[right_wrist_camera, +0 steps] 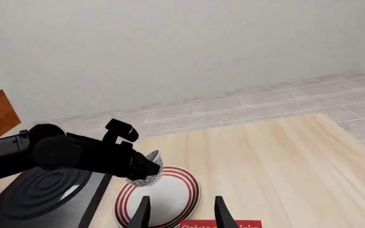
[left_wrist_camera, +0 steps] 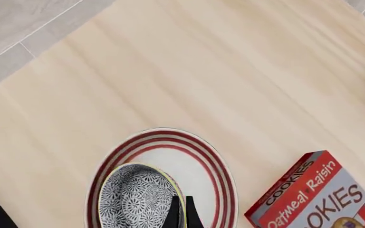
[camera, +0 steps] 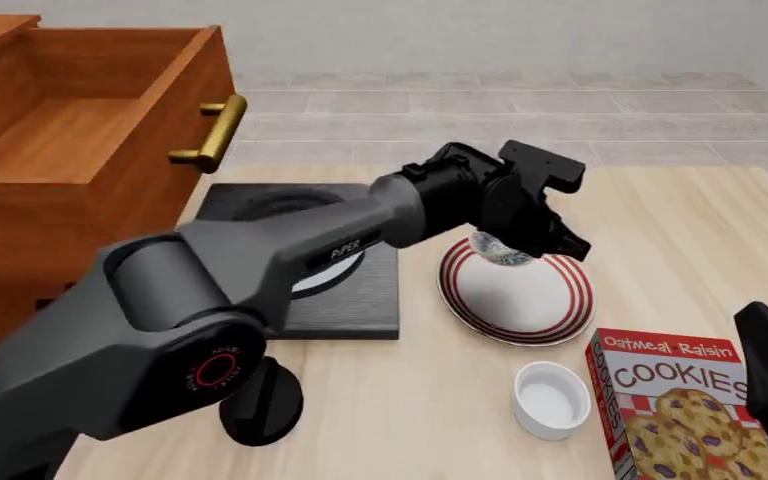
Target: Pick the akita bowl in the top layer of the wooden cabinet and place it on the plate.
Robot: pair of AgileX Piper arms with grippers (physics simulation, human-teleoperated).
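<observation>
The left gripper (camera: 534, 238) is clamped on the akita bowl (camera: 496, 250) over the plate (camera: 524, 297) on the pale wooden table (camera: 678, 230); grey tiled floor (camera: 491, 120) beyond. Right gripper (right_wrist_camera: 179, 211) jaws apart.

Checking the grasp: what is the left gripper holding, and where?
The left gripper pinches the akita bowl by its rim, over the plate.
</observation>
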